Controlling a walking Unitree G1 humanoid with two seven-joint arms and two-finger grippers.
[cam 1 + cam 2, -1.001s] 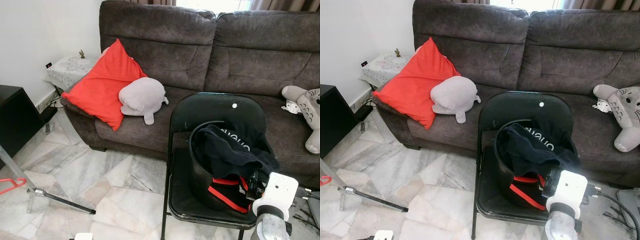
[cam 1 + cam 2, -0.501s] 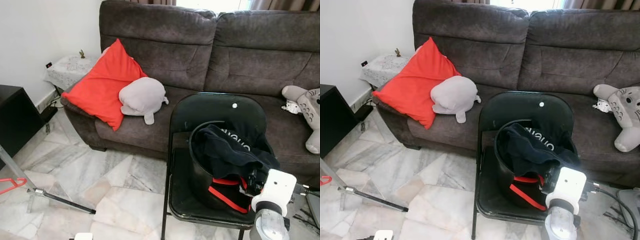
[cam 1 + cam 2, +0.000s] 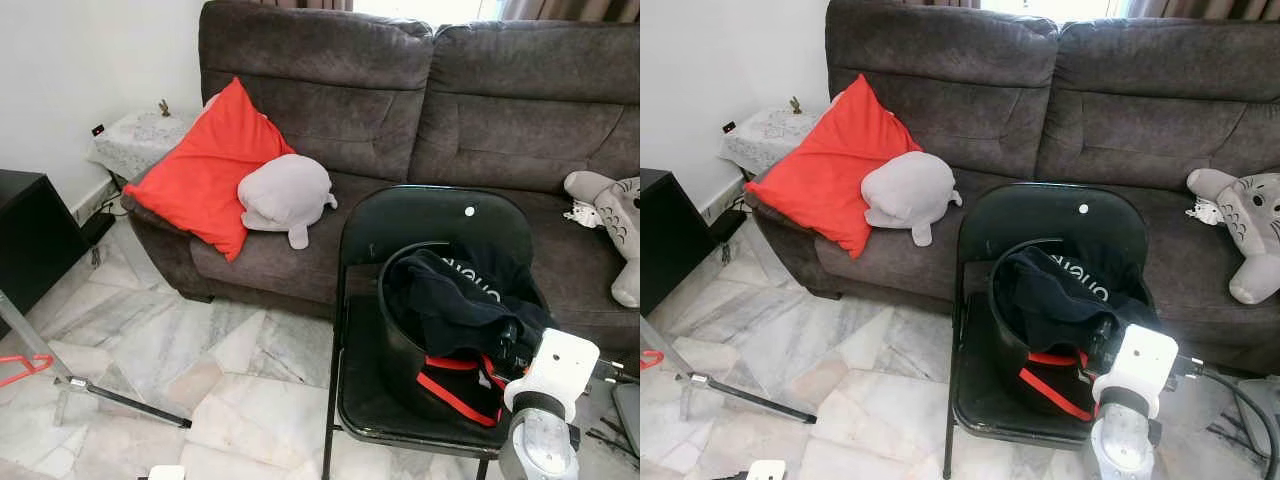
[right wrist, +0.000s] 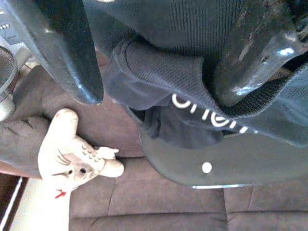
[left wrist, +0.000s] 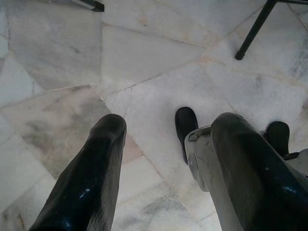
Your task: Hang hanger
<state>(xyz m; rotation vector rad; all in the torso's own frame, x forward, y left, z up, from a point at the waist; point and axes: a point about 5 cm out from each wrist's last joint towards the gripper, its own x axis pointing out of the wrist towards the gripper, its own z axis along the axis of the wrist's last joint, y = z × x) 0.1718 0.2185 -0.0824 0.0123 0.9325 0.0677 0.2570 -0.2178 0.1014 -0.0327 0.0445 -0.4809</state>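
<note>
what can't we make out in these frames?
- Bucket contents: head views, covered by the dark garment.
- Right gripper fingertips: head views, behind its white wrist; open in the wrist view.
- Red hanger: cut off by the left edge.
- Grey plush toy: cut off by the right edge.

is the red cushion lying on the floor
No, the red cushion leans on the sofa seat beside a grey plush toy.

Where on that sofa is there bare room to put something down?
The dark grey sofa is bare between the grey plush toy beside the red cushion and the grey-and-white plush. The black folding chair is crowded.
</note>
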